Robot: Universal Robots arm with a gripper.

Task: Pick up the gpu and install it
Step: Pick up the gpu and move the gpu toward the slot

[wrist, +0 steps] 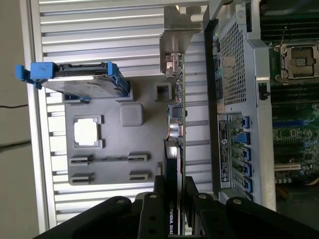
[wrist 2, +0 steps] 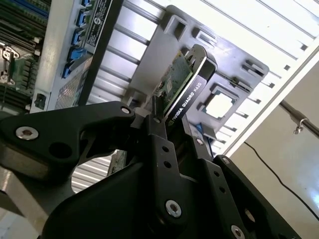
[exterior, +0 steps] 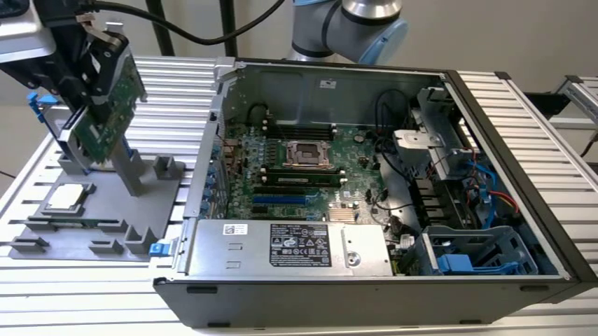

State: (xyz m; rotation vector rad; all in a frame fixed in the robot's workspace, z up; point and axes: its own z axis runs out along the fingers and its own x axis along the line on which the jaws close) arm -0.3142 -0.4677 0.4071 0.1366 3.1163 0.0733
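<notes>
— What's it got, over on the exterior view's left?

— The gpu (exterior: 110, 105), the flat card with a green circuit board on one face and a black shroud on the other. The black two-fingered gripper (wrist: 174, 186) has its jaws drawn in to the card's thickness, one finger on each face. It hangs tilted over the grey moulded parts tray (exterior: 140, 210), near the upright posts. I can't tell whether its lower corner is clear of them.

— Why grab it like that?

— I'd guess a flat pinch on the faces keeps the card from twisting, and the silver end bracket (wrist: 177, 25) stays free at the far end.

— And the tray?

— It looks like a holder. The posts stand parts on edge so fingers can reach either side. The small square silver chip (exterior: 67, 198) lies flat in its own pocket, and the silver hard drive in a blue frame (wrist: 79, 79) stands just beside the card.

— Then, moving right?

— The open black computer case (exterior: 327, 308) lies on its side with the panel off, probably so the green motherboard (exterior: 299, 168) faces upward. The silver power supply box (exterior: 290, 245) sits along the near wall, and a blue plastic drive cage (exterior: 467, 255) fills the right corner. The card is well apart from the board, so it isn't installed.
</notes>
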